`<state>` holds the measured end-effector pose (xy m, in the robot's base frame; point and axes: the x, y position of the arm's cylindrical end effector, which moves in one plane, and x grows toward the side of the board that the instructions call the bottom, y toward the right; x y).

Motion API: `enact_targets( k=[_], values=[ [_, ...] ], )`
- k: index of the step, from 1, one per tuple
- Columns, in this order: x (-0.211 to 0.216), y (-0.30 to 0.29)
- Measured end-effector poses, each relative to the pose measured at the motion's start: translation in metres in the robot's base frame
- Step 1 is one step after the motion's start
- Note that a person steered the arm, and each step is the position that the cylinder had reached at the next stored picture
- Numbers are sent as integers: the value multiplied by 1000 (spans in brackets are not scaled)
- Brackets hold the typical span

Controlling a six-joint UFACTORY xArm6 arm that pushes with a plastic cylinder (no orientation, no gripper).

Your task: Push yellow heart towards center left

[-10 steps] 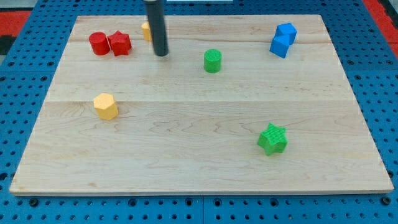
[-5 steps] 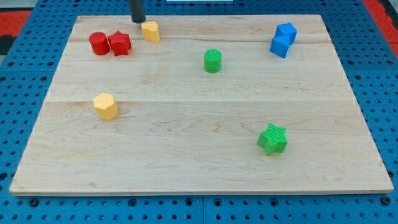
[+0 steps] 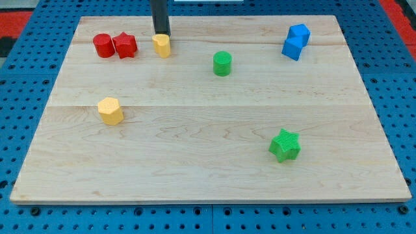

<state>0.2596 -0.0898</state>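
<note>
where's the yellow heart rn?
Yellow heart sits near the view's top left, just right of the red star, with my tip directly above it.

The surface (image 3: 208, 130) is pale wood, smooth and matt, its grain running across. The green cylinder (image 3: 222, 63) and green star (image 3: 285, 145) look ribbed, matt plastic. The blue perforated base (image 3: 19, 97) beneath looks like plastic

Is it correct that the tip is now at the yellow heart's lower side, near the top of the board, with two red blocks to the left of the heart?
Not quite. In the camera view my tip is at the upper side of the yellow heart, not the lower side. The rest holds: the heart lies near the top of the board, with two red blocks to its left.
</note>
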Motion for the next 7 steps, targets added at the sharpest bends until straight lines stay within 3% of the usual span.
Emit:
enact_targets(
  k=[4, 7],
  values=[
    [104, 3],
    [129, -37]
  ],
)
